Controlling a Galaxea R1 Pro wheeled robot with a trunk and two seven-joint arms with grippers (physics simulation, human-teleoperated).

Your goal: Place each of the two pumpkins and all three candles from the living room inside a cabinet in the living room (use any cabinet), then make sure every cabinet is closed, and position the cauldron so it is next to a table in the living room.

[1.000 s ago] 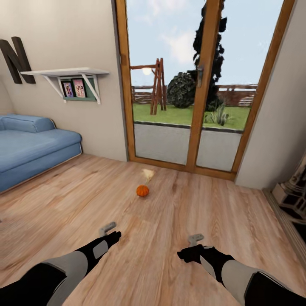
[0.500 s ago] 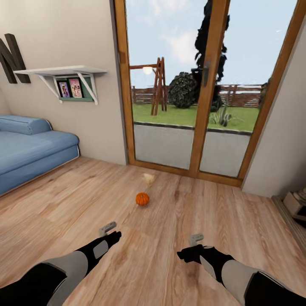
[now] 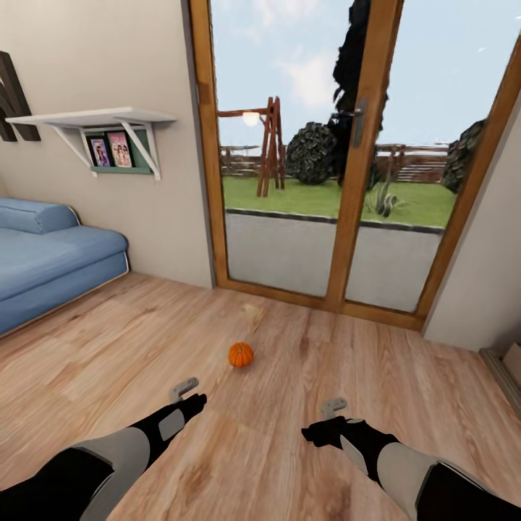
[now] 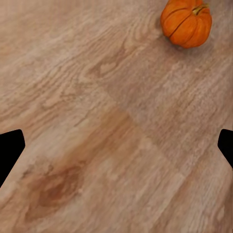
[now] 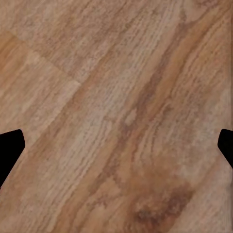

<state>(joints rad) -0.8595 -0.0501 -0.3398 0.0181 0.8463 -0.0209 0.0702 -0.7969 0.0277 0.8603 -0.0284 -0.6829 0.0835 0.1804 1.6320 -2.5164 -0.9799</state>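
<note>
One small ribbed orange pumpkin point(image 3: 241, 354) lies on the light wood plank floor point(image 3: 405, 383), at about 12 o'clock, near both arms. The left gripper point(image 3: 184, 389) and right gripper point(image 3: 333, 407) are spread apart and carry nothing. I judge the storing is not yet done for this pumpkin.

Head view, 9 o'clock: black wall letter point(image 3: 11, 98) cut by frame edge, shape incomplete. Blue sofa point(image 3: 51, 253) cropped at the same edge. Framed photos point(image 3: 110, 151) under the white shelf point(image 3: 90, 116) too small to read. Left wrist view, 1 o'clock: pumpkin point(image 4: 187, 22) clipped at frame edge.
</note>
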